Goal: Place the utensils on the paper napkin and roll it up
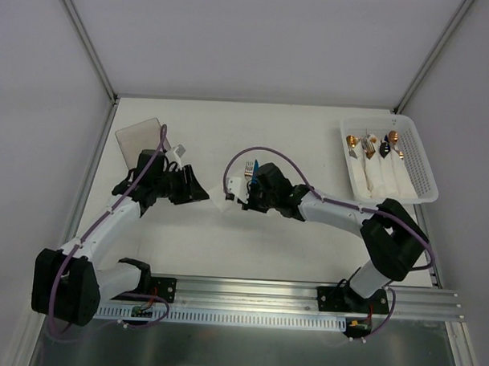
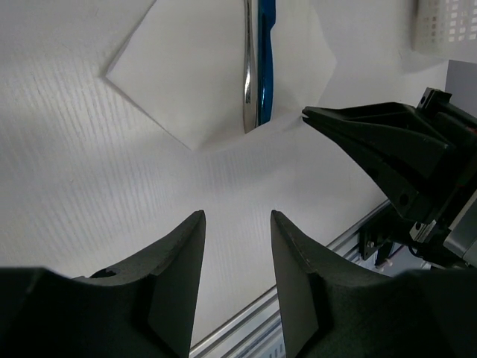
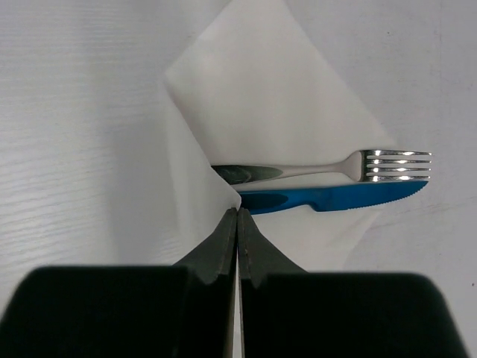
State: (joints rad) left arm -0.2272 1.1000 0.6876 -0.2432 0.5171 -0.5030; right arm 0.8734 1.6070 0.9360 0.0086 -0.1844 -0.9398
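- Pinching one corner of the thin white paper napkin, the right gripper has its jaws pressed fully together, with the sheet's edge caught at their tips.
- That corner stands lifted into a fold, likely so it can be drawn over the cutlery to start the roll.
- Just beyond the closed jaws, a silver fork and a blue serrated knife lie on the napkin. They are side by side and touching, with their handle ends toward the jaws.
- The left gripper hovers over the bare white desk with its jaws partly apart and gripping nothing. It sits near another corner of the napkin, probably ready to steady the sheet.
- Well apart from all this, a white perforated basket holds finished white rolls.
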